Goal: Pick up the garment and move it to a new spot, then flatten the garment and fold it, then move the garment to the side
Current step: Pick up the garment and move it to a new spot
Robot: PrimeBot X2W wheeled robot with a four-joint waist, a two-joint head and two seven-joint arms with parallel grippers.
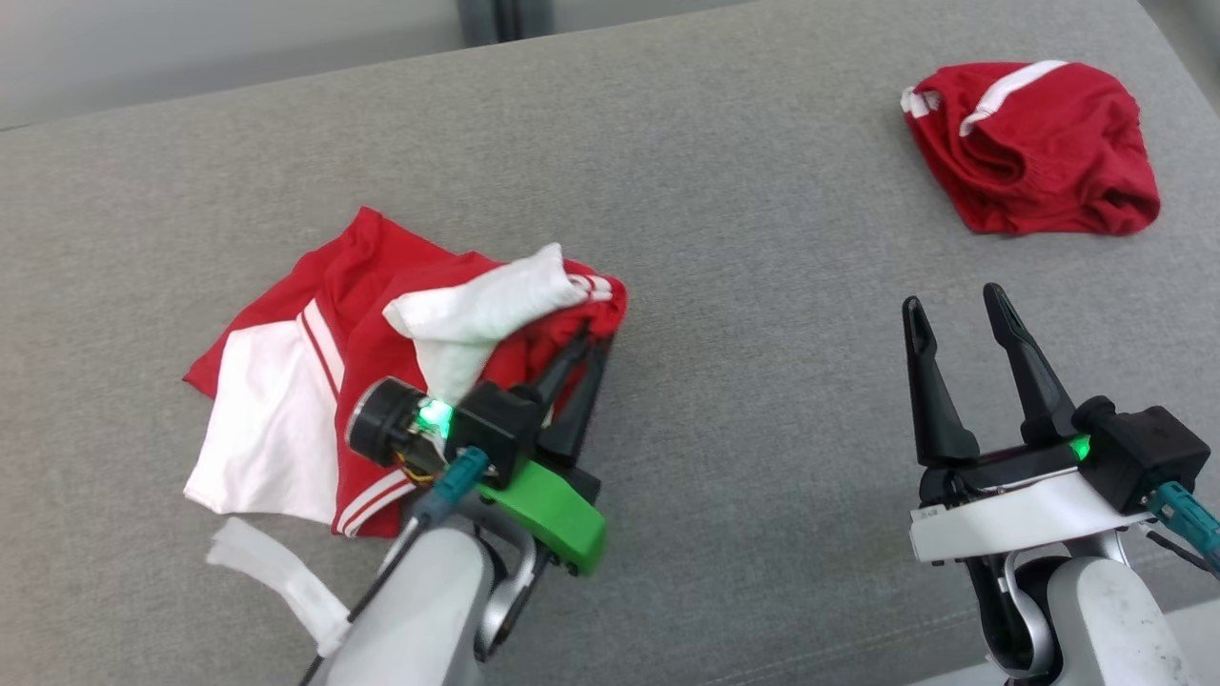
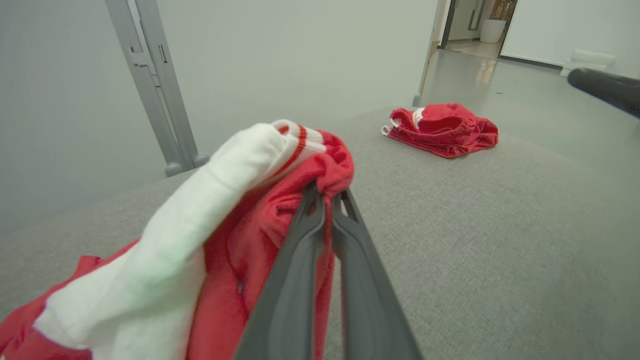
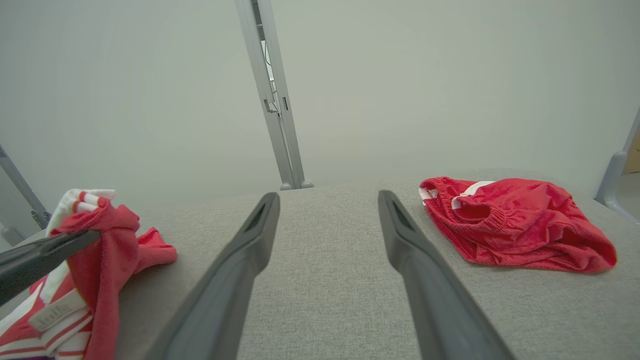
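A crumpled red and white garment (image 1: 324,381) lies on the grey surface at the left of the head view. My left gripper (image 1: 589,345) is shut on a red fold at its right edge, and the cloth there is lifted into a bunch. The left wrist view has the red fold (image 2: 327,175) pinched between the two fingers, with a white sleeve (image 2: 200,210) draped beside them. My right gripper (image 1: 958,307) hovers open at the lower right, nothing between its fingers (image 3: 240,265). The held garment (image 3: 95,245) appears at the left of the right wrist view.
A second red garment (image 1: 1034,148) with white stripes lies bunched at the far right (image 3: 510,220). A white strip (image 1: 276,576) hangs from my left arm near the front left. Bare grey surface (image 1: 762,314) spreads between the two garments. A metal post (image 3: 275,100) stands behind the surface.
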